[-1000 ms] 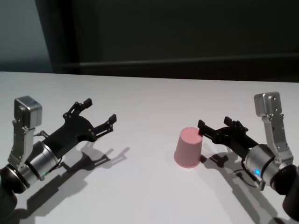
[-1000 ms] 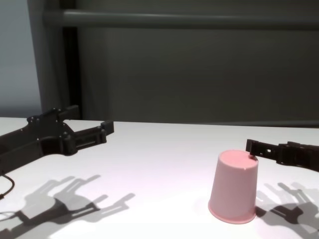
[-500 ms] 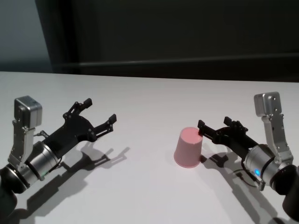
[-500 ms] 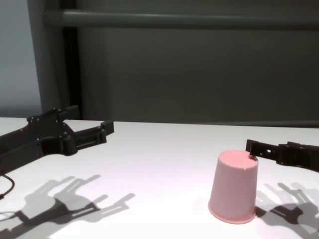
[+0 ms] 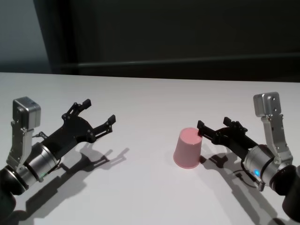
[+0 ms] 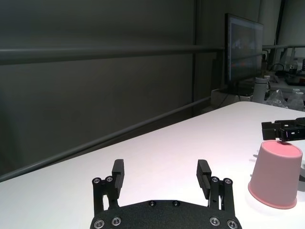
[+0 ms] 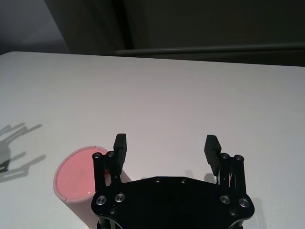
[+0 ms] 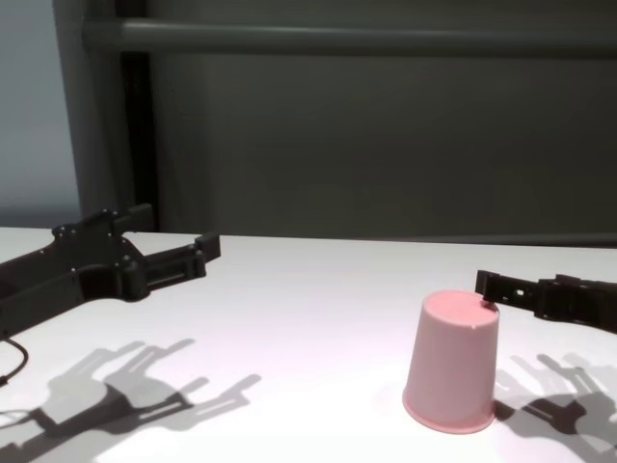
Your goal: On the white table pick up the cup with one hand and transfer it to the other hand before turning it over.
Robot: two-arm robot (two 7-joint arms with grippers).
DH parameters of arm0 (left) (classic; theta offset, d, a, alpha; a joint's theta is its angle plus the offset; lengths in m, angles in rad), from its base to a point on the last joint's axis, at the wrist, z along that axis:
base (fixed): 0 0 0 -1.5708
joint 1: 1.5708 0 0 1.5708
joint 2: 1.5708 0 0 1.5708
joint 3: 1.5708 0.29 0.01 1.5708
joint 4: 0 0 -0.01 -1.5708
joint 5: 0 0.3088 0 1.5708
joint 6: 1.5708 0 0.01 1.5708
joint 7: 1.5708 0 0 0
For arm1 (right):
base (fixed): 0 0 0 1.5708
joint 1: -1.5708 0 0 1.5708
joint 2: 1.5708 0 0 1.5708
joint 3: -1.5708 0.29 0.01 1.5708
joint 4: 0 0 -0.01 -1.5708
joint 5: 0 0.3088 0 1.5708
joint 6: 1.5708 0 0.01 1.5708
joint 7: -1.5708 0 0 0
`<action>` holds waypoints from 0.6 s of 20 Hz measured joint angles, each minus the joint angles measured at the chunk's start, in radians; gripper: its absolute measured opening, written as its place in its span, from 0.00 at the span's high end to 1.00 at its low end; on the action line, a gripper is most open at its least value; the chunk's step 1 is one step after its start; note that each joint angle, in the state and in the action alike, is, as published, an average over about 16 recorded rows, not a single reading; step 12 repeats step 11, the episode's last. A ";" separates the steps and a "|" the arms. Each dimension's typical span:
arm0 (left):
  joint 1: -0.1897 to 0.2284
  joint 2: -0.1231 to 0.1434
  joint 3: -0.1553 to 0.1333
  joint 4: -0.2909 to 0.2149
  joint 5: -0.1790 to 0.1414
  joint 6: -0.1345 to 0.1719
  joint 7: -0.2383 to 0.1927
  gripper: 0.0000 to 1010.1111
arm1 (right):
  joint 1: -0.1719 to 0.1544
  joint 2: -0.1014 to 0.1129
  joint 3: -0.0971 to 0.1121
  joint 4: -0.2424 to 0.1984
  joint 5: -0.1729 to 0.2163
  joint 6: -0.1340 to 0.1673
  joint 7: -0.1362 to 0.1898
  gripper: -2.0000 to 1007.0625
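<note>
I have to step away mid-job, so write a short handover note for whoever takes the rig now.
Left gripper: open, empty, hovering over the table's left side, apart from the cup.
Right gripper: open, empty, at the cup's top on its right; one finger by the base edge, contact unclear.
Cup: upside down on the table, right of centre.
Done: nothing yet.
Left: grasp, lift, hand over, turn over.

right claw (image 5: 216, 130) and cup (image 5: 188, 147) still in place, left arm likewise
</note>
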State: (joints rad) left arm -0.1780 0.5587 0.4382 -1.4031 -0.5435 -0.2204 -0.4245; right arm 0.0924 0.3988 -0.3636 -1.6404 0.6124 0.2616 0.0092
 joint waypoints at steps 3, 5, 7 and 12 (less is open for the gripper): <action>0.000 0.000 0.000 0.000 0.000 0.000 0.000 0.01 | 0.000 0.000 0.000 0.000 0.000 0.000 0.000 0.00; 0.000 0.000 0.000 0.000 0.000 0.000 0.000 0.01 | 0.000 0.000 0.000 0.000 0.000 0.000 0.000 0.00; 0.000 0.000 0.000 0.000 0.000 0.000 0.000 0.01 | 0.000 0.000 0.000 0.000 0.000 0.000 0.000 0.00; 0.000 0.000 0.000 0.000 0.000 0.000 0.000 0.01 | 0.000 0.000 -0.001 -0.001 0.000 -0.001 0.000 0.00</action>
